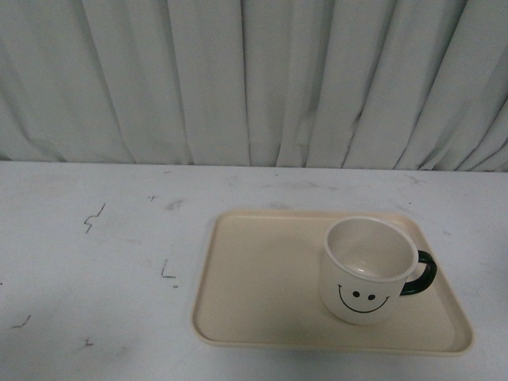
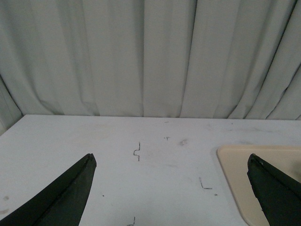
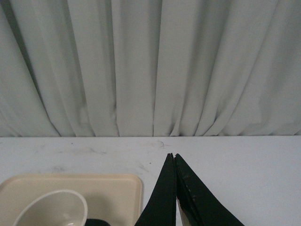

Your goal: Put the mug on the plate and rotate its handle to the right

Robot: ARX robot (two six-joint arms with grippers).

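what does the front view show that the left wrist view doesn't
Only the front view shows the mug upright on the plate, smiley face toward the camera and black handle pointing right; no arm appears. Only the left wrist view shows the left pincer, its fingers wide apart with nothing between them. Both show the plate, though the wrist view catches only a corner, plus the marked white table and the grey curtain.

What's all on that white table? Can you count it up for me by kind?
Mugs: 1, the cream mug with a smiley face and black handle, upright on the plate.
Plates: 1, the beige plate.
Total: 2 things.
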